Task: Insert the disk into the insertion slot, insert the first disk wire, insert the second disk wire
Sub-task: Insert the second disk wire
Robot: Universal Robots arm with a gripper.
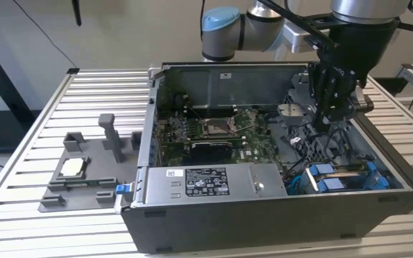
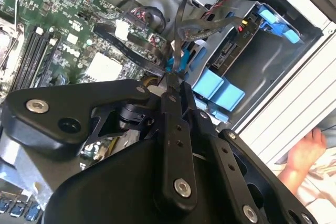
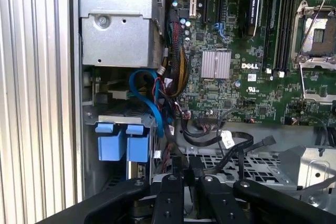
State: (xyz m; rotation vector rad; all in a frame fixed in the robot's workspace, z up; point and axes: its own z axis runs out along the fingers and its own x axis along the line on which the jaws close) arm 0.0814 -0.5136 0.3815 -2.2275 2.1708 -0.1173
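Exterior view first, says my colleague on the line: how far along are you?

Me: I'd put step 1 of 3 as done. The disk (image 1: 346, 171) sits in the insertion slot (image 2: 268, 64), at the corner of the case (image 1: 264, 226) toward the exterior view's right, with its blue carrier tabs (image 3: 121, 142) showing at the end. The wires look like the work in hand. In the second wrist view my gripper (image 2: 172, 80) is pinched closed on a flat black wire (image 2: 180, 35), near the disk's connector edge. Which of the 2 wires it is, and whether either is plugged in, I cannot tell.

Colleague: Materials?

Me: The disk is a flat silver-grey slab in glossy blue plastic, and the slot is dark grey folded sheet metal. The wire is a thin ribbon, so I expect it to flex rather than push straight. Around it are the green motherboard (image 3: 236, 93) with a finned metal heatsink (image 3: 216, 65), a dull silver power-supply box (image 1: 206, 180), and the ribbed aluminium table (image 1: 41, 140). A person's hand (image 2: 307, 150) shows beyond the case wall.
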